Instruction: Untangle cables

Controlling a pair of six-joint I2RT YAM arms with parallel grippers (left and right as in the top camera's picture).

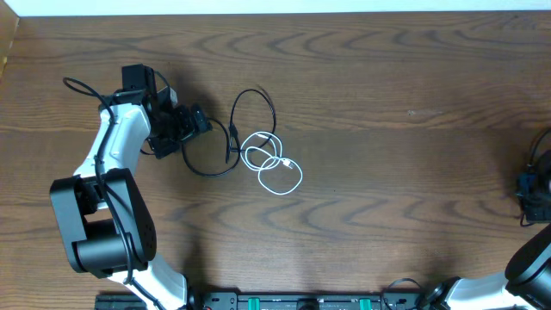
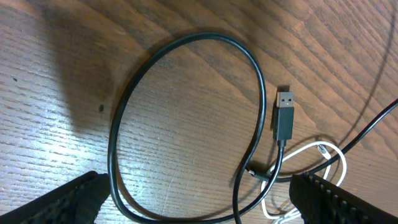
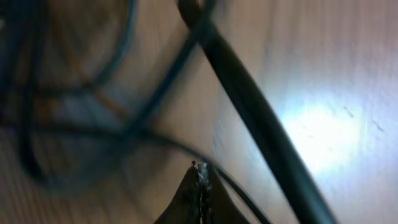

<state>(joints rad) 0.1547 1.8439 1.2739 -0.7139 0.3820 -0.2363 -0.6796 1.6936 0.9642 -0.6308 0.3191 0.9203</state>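
The cables lie in a loose tangle at the table's middle left. One black cable forms an upright loop [image 1: 252,110], another black cable sweeps low toward the left [image 1: 207,168], and a white cable [image 1: 277,170] is coiled at the lower right of the tangle. My left gripper [image 1: 203,122] is just left of the tangle, open and empty. In the left wrist view its jaws [image 2: 196,190] straddle a black cable loop [image 2: 186,43]. A black USB plug [image 2: 285,115] and the white cable [image 2: 323,152] lie to the right. My right gripper [image 3: 200,180] is shut and empty, far from the tangle.
The right arm [image 1: 534,185] sits at the table's far right edge beside its own thick black cables [image 3: 261,118], which look blurred and close. The table's back edge [image 1: 275,15] meets a white strip. Arm bases run along the front edge.
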